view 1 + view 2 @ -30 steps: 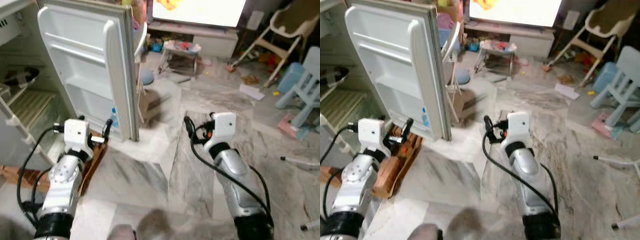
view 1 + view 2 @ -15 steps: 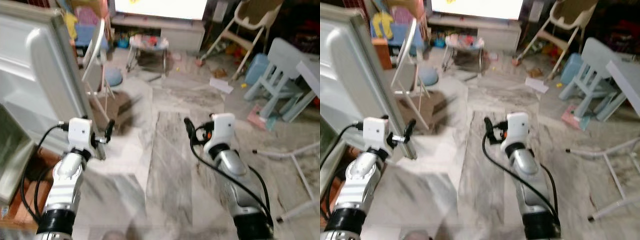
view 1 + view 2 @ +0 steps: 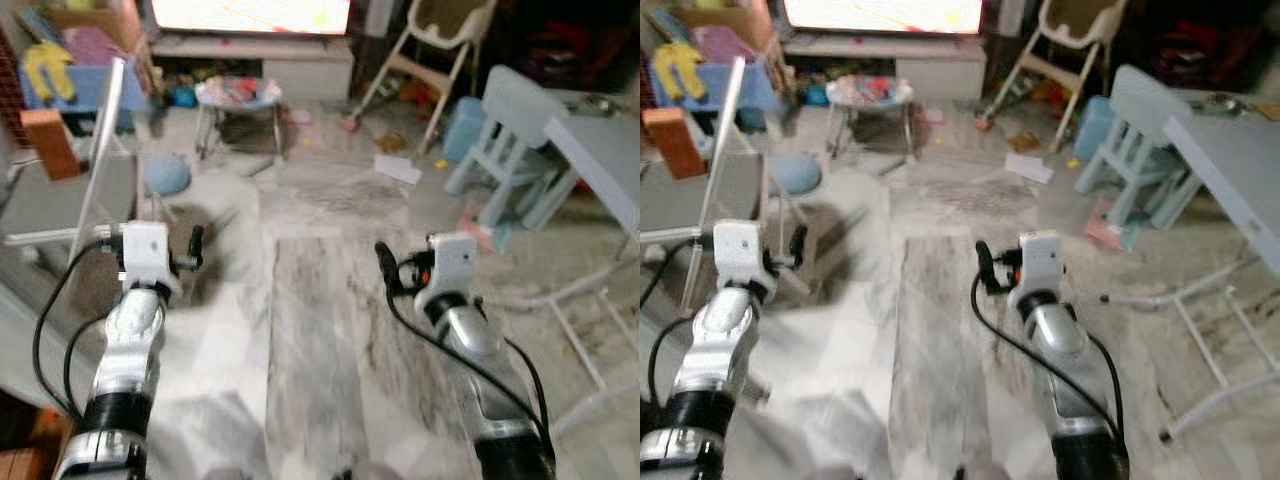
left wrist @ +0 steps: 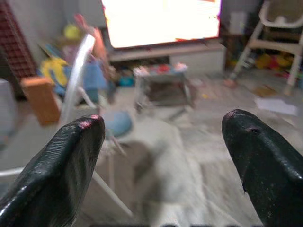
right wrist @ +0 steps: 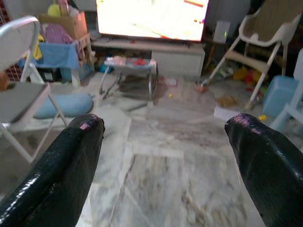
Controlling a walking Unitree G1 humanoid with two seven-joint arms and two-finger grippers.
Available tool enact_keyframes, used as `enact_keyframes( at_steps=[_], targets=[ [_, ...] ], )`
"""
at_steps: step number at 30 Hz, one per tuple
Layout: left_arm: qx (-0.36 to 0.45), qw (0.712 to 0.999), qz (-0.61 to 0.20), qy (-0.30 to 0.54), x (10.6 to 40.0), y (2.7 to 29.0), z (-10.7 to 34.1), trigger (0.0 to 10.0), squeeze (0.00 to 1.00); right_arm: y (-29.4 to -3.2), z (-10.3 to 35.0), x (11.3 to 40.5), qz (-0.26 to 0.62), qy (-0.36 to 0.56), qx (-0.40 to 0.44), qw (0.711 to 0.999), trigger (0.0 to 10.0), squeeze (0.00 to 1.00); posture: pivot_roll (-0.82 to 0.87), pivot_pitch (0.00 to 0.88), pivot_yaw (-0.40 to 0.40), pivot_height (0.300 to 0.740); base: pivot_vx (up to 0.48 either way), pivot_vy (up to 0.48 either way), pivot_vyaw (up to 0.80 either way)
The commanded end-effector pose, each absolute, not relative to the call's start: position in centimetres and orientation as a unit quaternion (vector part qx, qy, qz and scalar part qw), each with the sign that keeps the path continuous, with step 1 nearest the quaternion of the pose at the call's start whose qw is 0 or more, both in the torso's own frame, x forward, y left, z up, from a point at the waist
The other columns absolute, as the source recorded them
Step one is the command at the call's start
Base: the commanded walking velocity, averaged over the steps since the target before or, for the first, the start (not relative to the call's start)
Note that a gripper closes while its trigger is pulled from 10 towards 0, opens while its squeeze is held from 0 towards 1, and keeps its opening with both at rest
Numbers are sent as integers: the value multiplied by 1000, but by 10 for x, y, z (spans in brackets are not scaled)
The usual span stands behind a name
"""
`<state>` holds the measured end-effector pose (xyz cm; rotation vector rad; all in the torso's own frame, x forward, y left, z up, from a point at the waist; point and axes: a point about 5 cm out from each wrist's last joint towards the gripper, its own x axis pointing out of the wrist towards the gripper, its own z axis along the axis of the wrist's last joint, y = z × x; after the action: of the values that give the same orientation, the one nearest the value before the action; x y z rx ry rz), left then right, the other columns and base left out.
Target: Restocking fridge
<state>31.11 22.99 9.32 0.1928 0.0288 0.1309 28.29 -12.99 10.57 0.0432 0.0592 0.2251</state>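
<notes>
Left wrist view | left claw [image 4: 163,156] spread, empty | right claw [image 5: 163,156] spread, empty

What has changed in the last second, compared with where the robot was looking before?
The view has swung right, away from the open fridge: the camera turned, the things did not move. Ahead now are the folding chair, the bright screen, the light blue child's chair and the marble floor. The left gripper and right gripper stay raised in front, jaws open and holding nothing.
</notes>
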Motion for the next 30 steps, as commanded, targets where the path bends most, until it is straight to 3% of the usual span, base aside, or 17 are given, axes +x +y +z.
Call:
enact_keyframes(
  at_steps=[1,8,22,30],
  targets=[
    [118,987,109,29,310,246,90,10000,0,-122,107,283,127,27,25,991,10000,0,93,0,-71,740,0,469,0],
    [107,989,99,10,317,241,96,10000,0,-123,106,283,128,31,23,991,10000,0,90,0,-70,740,0,478,0],
    [89,995,37,-2,321,220,96,10000,0,-126,104,284,122,34,9,992,10000,0,91,0,-67,740,0,0,0],
    [80,994,-29,63,294,221,66,10000,0,-124,105,285,127,23,6,992,10000,0,105,0,-65,740,0,0,747]
  ],
)
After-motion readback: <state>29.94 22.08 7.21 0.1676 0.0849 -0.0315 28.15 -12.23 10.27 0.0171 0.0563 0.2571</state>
